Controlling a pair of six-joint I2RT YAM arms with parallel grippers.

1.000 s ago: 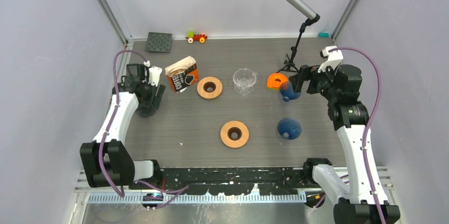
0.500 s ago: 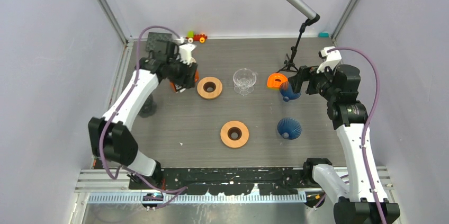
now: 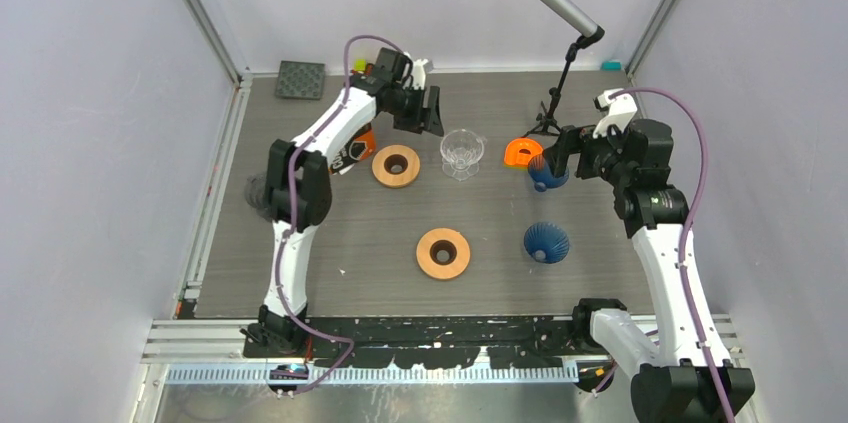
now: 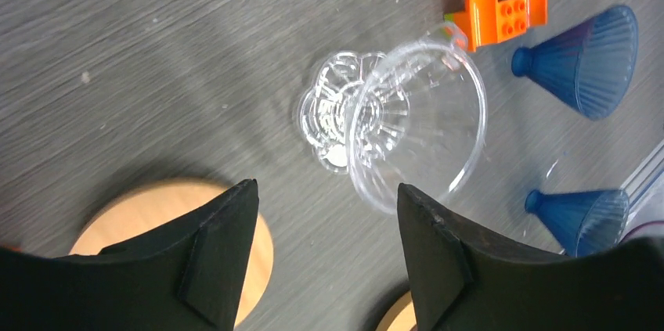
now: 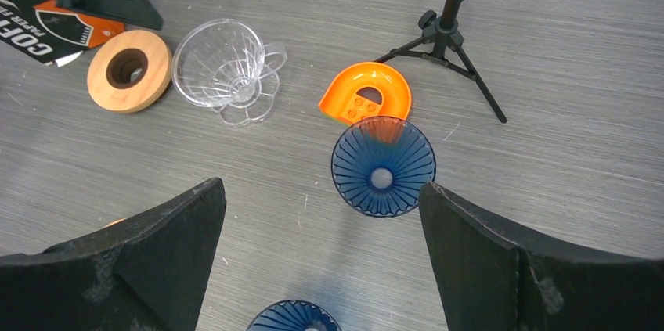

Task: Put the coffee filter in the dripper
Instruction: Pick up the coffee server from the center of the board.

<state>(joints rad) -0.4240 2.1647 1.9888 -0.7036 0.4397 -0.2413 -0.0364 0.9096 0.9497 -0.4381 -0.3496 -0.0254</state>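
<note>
One clear dripper (image 4: 415, 127) lies just beyond the left end effector (image 4: 327, 188).

The left gripper (image 3: 425, 120) hangs near the clear glass dripper (image 3: 462, 152), at its eleven o'clock. The coffee filter pack (image 3: 354, 152) lies at a wooden ring's (image 3: 396, 166) nine o'clock.

left tool (image 4: 325, 190) and right tool (image 5: 321, 187) both spread wide, seemingly empty.
</note>
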